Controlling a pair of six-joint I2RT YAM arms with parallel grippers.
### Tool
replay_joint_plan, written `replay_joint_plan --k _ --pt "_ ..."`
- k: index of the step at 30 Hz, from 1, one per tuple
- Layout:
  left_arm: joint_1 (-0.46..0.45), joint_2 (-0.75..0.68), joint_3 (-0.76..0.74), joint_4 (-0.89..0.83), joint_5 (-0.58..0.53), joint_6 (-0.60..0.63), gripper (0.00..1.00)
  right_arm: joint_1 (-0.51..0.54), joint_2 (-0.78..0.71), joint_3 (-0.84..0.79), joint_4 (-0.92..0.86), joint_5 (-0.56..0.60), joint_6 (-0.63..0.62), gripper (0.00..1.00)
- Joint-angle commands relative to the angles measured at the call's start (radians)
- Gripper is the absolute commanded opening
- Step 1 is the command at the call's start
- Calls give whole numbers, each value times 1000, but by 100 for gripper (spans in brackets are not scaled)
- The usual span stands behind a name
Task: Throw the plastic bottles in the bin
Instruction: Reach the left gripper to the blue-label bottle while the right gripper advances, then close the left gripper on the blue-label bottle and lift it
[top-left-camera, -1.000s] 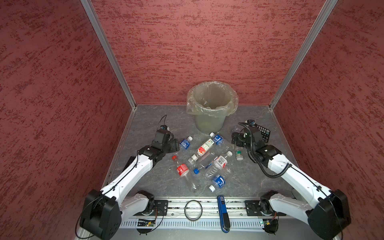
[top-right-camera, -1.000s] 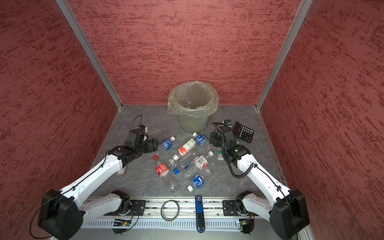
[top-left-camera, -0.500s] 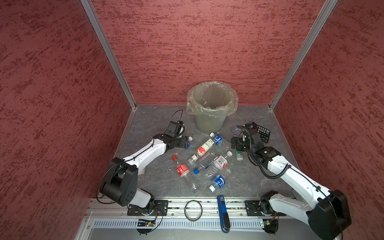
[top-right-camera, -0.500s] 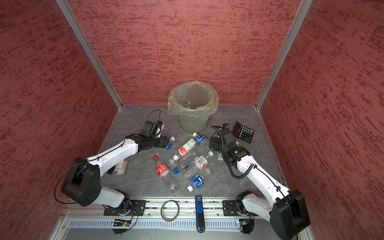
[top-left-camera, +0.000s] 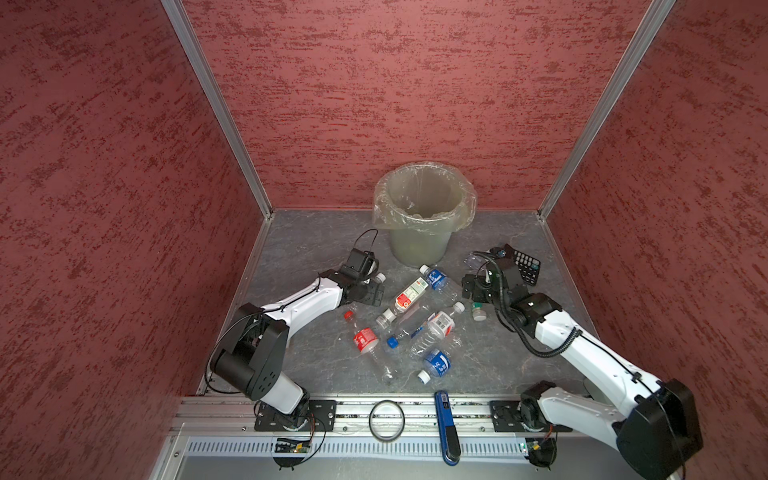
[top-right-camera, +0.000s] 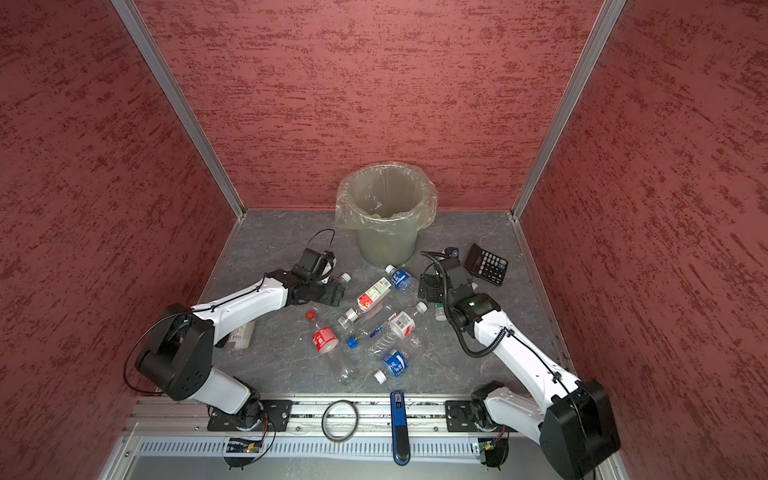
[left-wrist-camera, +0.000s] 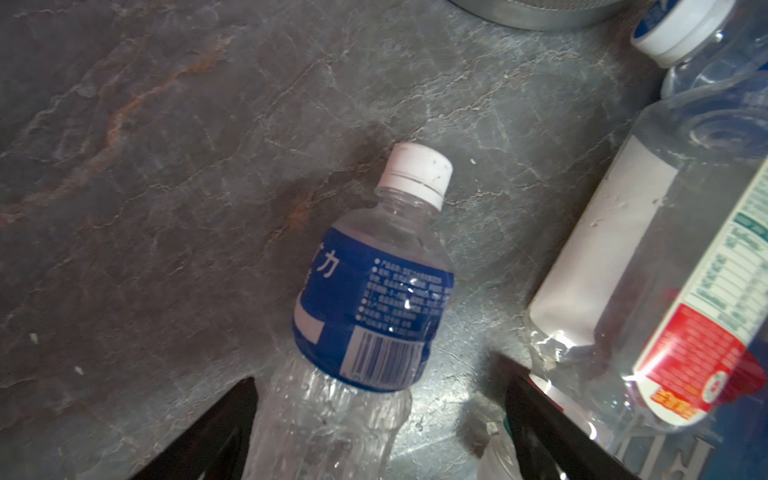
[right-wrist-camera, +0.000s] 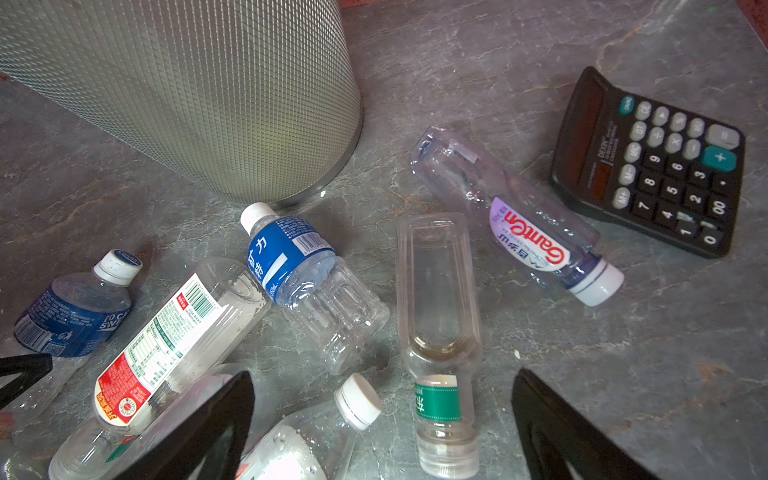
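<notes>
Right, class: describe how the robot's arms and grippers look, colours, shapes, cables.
Both the left arm and right arm have white shell links joined by bulky black joints. The left gripper and right gripper have black wedge-shaped fingers. A ribbed black cable follows the right arm; a thin wire loops above the left wrist.

Bottles (top-left-camera: 409, 296) crowd centre before bin (top-left-camera: 419, 246); calculator (top-left-camera: 527, 267) at right; bare floor (top-left-camera: 299, 245) far left

Both top views overhead, sharing whole scene, wrist views close above table (left-wrist-camera: 166, 208)
</notes>
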Motion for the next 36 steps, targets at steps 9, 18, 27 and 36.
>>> replay_joint_plan --k 9,18,27,36 --pt "22 73 -15 -2 4 -31 89 7 -6 4 -8 13 7 98" --pt "98 90 4 10 66 -41 75 7 -4 6 -4 12 14 97" --pt "107 164 58 -6 73 -52 73 6 -8 9 -8 15 17 96" --pt "107 91 42 4 73 -65 63 7 -18 14 -18 18 8 95"
